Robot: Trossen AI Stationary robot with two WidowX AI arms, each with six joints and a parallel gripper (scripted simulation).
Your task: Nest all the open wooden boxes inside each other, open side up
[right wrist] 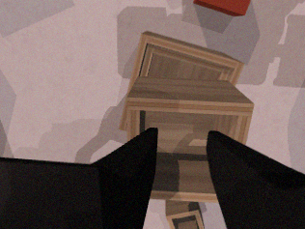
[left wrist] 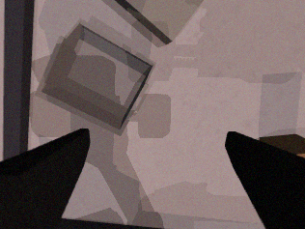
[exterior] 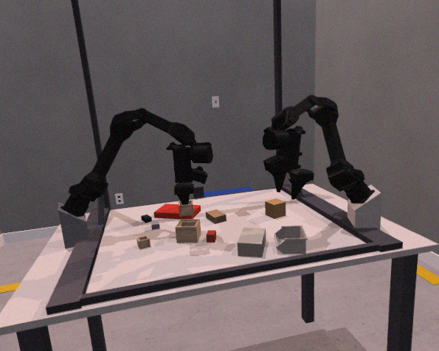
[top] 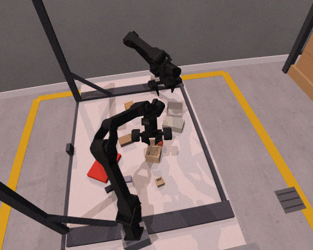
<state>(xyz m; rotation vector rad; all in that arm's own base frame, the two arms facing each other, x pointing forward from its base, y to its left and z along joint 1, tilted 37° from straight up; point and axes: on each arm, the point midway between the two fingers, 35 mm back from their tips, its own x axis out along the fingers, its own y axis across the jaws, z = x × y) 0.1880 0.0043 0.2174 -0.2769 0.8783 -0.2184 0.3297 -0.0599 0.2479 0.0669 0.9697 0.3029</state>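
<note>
My right gripper (exterior: 184, 197) holds a mid-sized wooden box (exterior: 185, 208) above the table. In the right wrist view that box (right wrist: 188, 112) sits at the fingers, with its hollow showing. A larger open wooden box (top: 153, 154) stands upright just beyond and below it; it also shows in the right wrist view (right wrist: 190, 62). A tiny open wooden box (top: 159, 181) stands apart, nearer the right arm's base. My left gripper (top: 164, 90) is open and empty, high over the far end, near a grey open box (left wrist: 94, 78).
A grey closed block (top: 173, 123) lies beside the grey open box (top: 174, 107). A small red cube (exterior: 211, 235) sits next to the larger wooden box. A tan flat block (top: 125, 139), a brown cube (top: 128, 104) and a red slab (top: 98, 169) lie around.
</note>
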